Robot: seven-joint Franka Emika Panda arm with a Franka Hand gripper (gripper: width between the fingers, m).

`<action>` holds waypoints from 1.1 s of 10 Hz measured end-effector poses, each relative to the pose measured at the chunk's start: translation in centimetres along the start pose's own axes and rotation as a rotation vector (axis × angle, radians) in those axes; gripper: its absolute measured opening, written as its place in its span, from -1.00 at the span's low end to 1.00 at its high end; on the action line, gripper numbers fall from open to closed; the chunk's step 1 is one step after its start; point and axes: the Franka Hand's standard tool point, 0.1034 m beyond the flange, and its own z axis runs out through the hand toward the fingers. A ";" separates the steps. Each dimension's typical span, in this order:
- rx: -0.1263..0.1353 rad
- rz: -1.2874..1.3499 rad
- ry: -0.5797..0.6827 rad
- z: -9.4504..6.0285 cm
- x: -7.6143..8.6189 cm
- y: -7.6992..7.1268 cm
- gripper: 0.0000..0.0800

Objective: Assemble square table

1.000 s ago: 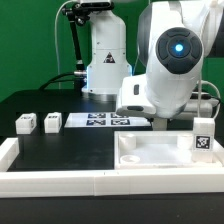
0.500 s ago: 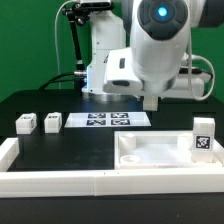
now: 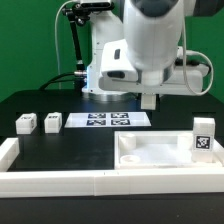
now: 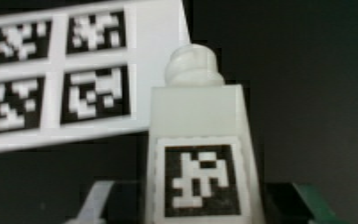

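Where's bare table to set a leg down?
Bare black table between the marker board, front bar and tabletop. Crowded: exterior view's right, with tabletop and upright leg; loose legs beside the marker board.

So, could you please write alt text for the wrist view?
The gripper holds a white leg with a black-and-white tag, its rounded tip pointing away from the camera. Behind it lies the marker board on a black table.

No words, only coded tags (image 4: 197, 180) on the marker board (image 4: 60, 68) and leg (image 4: 197, 110).
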 end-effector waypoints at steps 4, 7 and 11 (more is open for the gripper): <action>0.045 -0.028 0.230 -3.7 1.1 0.5 -0.27; 0.078 -0.027 0.409 -6.8 1.7 0.8 -0.27; 0.074 -0.032 0.735 -7.1 3.0 0.7 -0.27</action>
